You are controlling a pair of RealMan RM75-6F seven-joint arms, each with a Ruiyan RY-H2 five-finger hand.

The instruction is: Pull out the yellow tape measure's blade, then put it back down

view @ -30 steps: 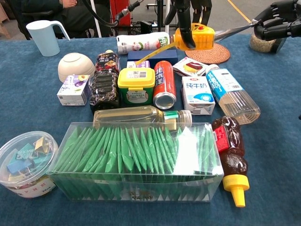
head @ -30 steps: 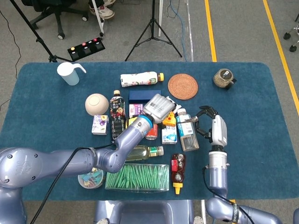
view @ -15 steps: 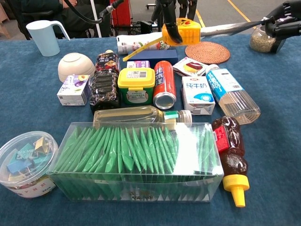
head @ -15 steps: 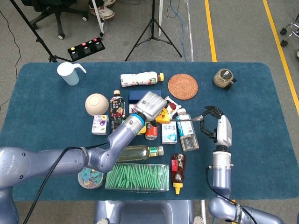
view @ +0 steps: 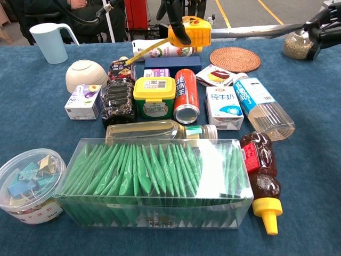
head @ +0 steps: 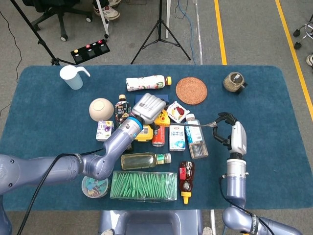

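1. Yellow tape measure hangs above the middle of the blue table, gripped by the left robot hand, whose fingers wrap its case.
2. Its blade runs out level toward 3 o'clock, where the right robot hand pinches the tip between curled fingers.
3. A yellow strap trails from the case toward 8 o'clock, down over the drinks below.
4. Directly beneath the case in the chest view sit a dark blue box, a red can lying on its side and a yellow-lidded container.
5. At 3 o'clock of the can stands a small milk carton, and just beside that lies a clear water bottle.
6. A woven coaster sits at 12 o'clock of the cluster, with a glass jar well apart at 2 o'clock.
7. A light blue jug stands at 10 o'clock, a beige bowl nearer the centre.
8. Along the near edge are a clear box of green packets, a tub of binder clips and a honey bear bottle on its side.
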